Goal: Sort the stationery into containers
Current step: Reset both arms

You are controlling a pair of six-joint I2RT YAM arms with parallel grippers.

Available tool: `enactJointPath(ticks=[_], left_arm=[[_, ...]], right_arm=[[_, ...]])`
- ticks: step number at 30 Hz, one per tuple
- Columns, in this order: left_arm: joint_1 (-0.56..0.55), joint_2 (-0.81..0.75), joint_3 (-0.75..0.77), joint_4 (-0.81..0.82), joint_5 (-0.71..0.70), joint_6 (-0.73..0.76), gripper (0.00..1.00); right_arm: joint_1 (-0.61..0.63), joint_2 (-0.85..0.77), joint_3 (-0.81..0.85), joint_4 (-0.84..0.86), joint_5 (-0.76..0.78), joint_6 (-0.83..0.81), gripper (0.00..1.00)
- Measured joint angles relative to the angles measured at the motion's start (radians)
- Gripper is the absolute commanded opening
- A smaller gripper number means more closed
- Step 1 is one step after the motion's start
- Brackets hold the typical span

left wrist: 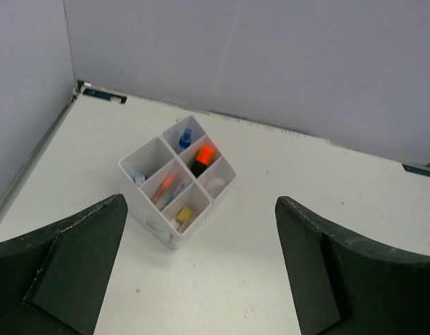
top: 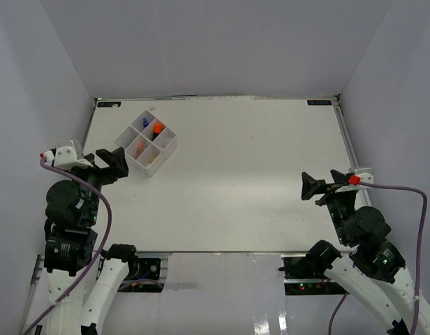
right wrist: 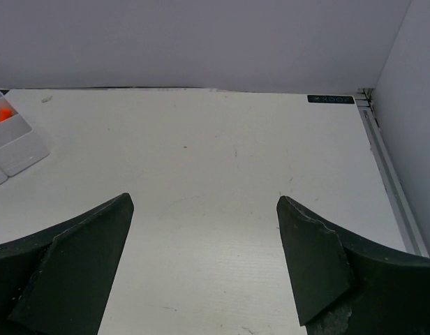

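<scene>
Left pincer [top: 117, 162] hovers high at the tabletop's [top: 243, 181] left edge, fingers spread wide, nothing between them. It points at the white six-compartment tray [top: 164, 158], which sits just beyond it in the far-left area.

Tray contents, from the left wrist view: blue-capped bottle [left wrist: 186, 137] in the far compartment, orange highlighter [left wrist: 202, 158] in the one to its right, pens [left wrist: 166, 187] in a middle one and a small yellow piece [left wrist: 183, 214] in the near one. The left compartment holds a small pale item.

No loose stationery shows anywhere outside the tray. One pale speck [right wrist: 47, 99] by the back edge is too small to identify. Judgement: sorting looks done or all but done, at most that speck left to check.

Right pincer [top: 311, 188] hangs over the right side, well apart from the tray, jaws wide open and empty.

Surface is matte white with faint scuffs. Plain pale grey walls [top: 222, 42] close in three sides, with black labels [top: 321, 102] at the back corners
</scene>
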State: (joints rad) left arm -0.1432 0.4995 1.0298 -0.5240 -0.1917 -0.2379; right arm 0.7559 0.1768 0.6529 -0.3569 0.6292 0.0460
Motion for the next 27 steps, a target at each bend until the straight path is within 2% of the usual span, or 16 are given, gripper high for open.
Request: enactJointPath(ticks=[4, 10, 27], left_arm=[[-0.002, -0.062, -0.021, -0.148, 0.018, -0.025, 0.98], [-0.012, -0.125, -0.079, -0.274, 0.018, -0.060, 0.98], [-0.040, -0.156, -0.079, -0.315, -0.033, -0.115, 0.98]], right_arm=[[-0.001, -0.065, -0.015, -0.022, 0.049, -0.018, 0.90], [-0.002, -0.139, -0.047, -0.045, 0.074, -0.027, 0.90], [-0.002, -0.100, -0.047, -0.047, 0.076, -0.028, 0.90]])
